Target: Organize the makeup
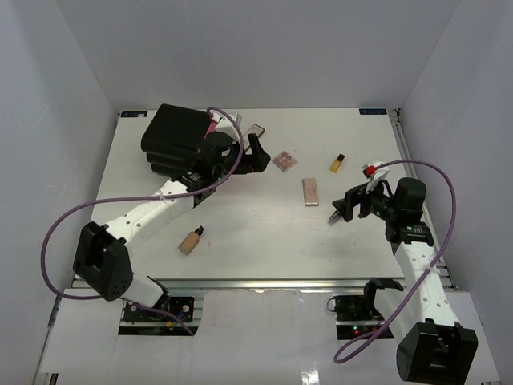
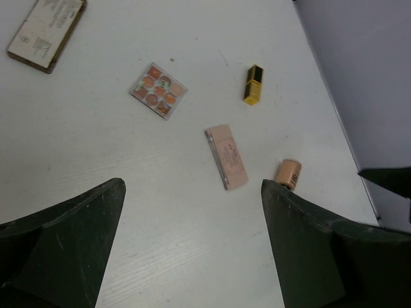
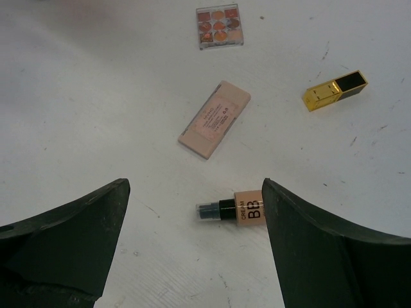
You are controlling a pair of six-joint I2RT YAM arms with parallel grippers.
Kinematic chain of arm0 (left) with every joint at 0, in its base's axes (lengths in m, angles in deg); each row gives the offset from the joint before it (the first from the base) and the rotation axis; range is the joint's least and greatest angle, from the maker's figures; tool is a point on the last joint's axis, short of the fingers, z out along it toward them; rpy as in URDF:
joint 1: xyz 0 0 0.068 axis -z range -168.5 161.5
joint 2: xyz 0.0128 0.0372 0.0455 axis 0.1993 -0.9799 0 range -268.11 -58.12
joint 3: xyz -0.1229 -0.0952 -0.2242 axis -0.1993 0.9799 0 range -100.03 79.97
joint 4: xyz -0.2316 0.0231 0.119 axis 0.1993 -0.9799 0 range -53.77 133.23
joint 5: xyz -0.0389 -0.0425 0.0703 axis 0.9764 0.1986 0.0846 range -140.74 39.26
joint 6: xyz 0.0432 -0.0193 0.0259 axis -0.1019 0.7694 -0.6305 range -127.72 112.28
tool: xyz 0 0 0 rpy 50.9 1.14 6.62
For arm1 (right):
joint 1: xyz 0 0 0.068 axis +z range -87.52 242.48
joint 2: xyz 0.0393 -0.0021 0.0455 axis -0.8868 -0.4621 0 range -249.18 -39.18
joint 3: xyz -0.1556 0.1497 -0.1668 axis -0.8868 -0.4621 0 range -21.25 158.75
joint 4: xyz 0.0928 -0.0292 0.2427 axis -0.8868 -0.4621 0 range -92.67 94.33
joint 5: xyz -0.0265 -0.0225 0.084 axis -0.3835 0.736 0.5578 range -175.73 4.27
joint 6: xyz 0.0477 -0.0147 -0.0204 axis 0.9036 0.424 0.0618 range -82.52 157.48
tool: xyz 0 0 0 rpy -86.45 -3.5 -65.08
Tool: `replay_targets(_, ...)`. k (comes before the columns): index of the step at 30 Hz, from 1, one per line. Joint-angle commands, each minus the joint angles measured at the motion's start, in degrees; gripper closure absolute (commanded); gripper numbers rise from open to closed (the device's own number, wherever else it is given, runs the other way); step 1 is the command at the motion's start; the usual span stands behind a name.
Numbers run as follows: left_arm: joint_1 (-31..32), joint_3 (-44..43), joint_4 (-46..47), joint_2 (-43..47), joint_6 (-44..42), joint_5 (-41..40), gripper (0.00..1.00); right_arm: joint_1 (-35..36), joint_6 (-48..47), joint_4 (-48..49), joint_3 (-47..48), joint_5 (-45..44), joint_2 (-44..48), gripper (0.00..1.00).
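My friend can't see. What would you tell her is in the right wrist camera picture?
A small beige tube with a black cap lies on a white table, seen between two wide-open dark jaws. Beyond it lie a pink rectangular palette, a square palette of orange colours and a gold-and-black tube.

Black box (image 1: 175,128) near table's far-left corner, white tabletop (image 1: 264,241), grey walls (image 1: 264,48)

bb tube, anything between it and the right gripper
Nothing visible does. The bb tube lies flat just ahead of the open right gripper, with one end hidden by the gripper itself.
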Motion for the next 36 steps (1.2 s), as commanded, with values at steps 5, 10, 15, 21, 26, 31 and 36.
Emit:
replay_targets(5, 4.5, -14.4, -7.6, -11.8, 4.5, -22.8, 0.02, -0.1, -8.8, -4.6, 3.0, 8.6, 0.3, 0.10)
replay_targets(10, 5.8, -28.5, -20.9, -22.7, 9.6, -34.2, 0.02, -0.1, -7.4, -4.5, 3.4, 6.8, 0.0, 0.10)
replay_targets(15, 6.1, -35.5, -24.5, -28.7, 10.3, -45.9, 0.03, -0.1, -7.5, -4.6, 3.2, 7.6, -0.1, 0.10)
replay_targets(21, 6.0, -45.8, -25.5, -36.7, 2.1, -62.5, 0.08, -0.1, -7.7, -4.6, 3.0, 8.1, -0.3, 0.10)
replay_targets(26, 5.9, -52.3, -25.4, -42.8, -4.2, -68.5, 0.07, -0.1, -7.5, -4.5, 3.1, 7.4, -0.7, 0.10)
replay_targets(31, 5.6, -50.4, -25.1, -43.0, -5.0, -71.3, 0.07, -0.1, -7.4, -4.4, 3.1, 6.8, -0.9, 0.10)
replay_targets(36, 4.5, -48.9, -25.1, -42.9, -5.4, -71.6, 0.09, -0.1, -7.2, -4.4, 3.1, 6.6, -1.0, 0.10)
